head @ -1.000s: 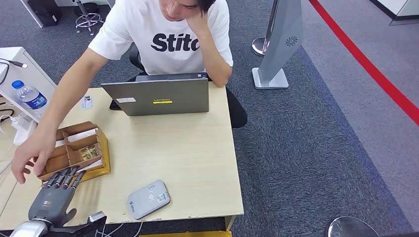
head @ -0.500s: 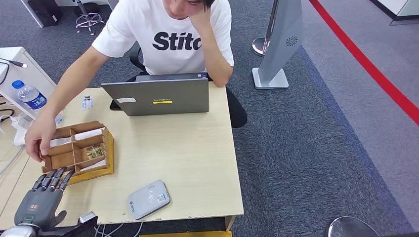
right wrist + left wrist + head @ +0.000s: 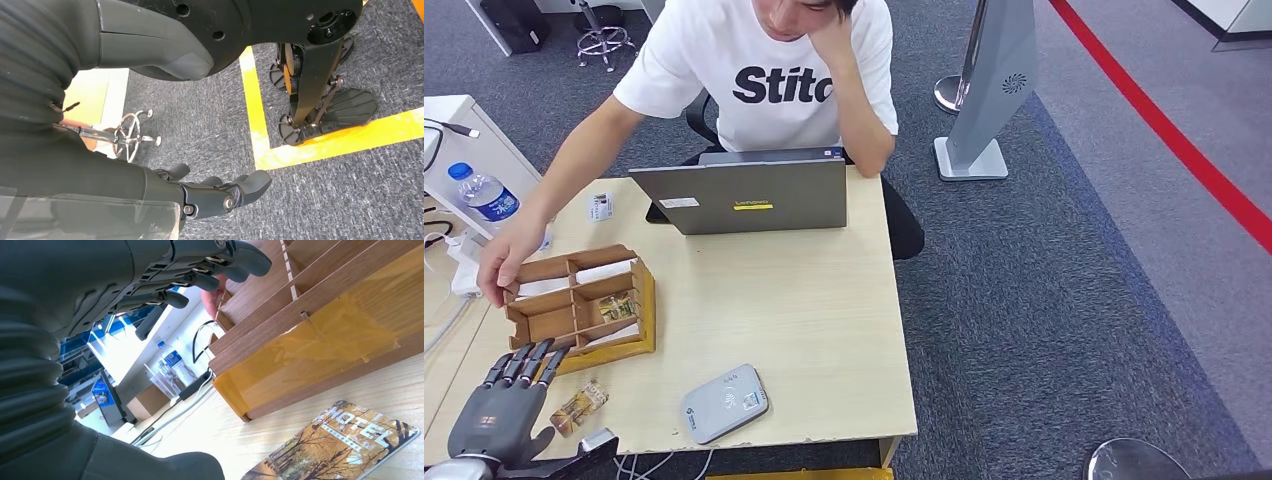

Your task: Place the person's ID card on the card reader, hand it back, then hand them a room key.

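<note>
The left hand (image 3: 502, 410) hovers at the near left corner of the tabletop (image 3: 824, 330), fingers spread and holding nothing, its tips pointing at the near edge of the wooden divider box (image 3: 579, 305). Just right of that hand a hotel room key card (image 3: 579, 405) lies flat on the wood, apart from the fingers; the left wrist view shows it face up beside the box's yellow-taped wall. It probably sits there because it slipped out of or was lifted from a compartment, so it now lies free for a pickup. The card reader (image 3: 724, 402) rests further right near the front edge, with nothing on it. The person's hand (image 3: 509, 262) grips the far left corner of the box, likely steadying it. Half a second ago the card was not on the tabletop. The right hand (image 3: 220, 192) hangs by the robot's side over the carpet, fingers open and holding nothing.
</note>
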Tool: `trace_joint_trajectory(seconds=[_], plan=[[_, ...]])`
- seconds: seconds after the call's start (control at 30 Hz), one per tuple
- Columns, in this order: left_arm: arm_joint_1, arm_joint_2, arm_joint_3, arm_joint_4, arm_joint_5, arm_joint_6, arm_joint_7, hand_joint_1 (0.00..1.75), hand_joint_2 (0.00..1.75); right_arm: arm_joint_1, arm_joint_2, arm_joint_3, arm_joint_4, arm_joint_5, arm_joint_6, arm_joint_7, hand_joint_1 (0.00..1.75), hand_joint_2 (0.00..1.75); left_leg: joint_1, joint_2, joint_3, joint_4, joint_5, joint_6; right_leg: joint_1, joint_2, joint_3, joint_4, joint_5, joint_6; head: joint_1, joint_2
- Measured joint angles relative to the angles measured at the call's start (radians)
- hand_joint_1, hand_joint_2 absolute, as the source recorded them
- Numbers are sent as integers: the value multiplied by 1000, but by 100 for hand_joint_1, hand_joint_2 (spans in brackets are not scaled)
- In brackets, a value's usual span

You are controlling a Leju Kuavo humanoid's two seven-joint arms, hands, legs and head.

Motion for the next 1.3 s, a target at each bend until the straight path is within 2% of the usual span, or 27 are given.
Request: trace_joint_trajectory(seconds=[0.37,0.9,1.3], plan=[[4,-10,10,-10,-3,8,0,0,175,0,1,-1,0,5,0,0,0,175,0,0,0,0,0,0,0,0,0,0,0,0,0,0],[-39,-95,143,5,-58,88,-9,0,175,1,13,-25,-7,52,2,3,0,175,0,0,0,0,0,0,0,0,0,0,0,0,0,0],[-53,-132,179,26,-60,92,-15,0,175,1,14,-37,-11,63,4,3,0,175,0,0,0,0,0,0,0,0,0,0,0,0,0,0]])
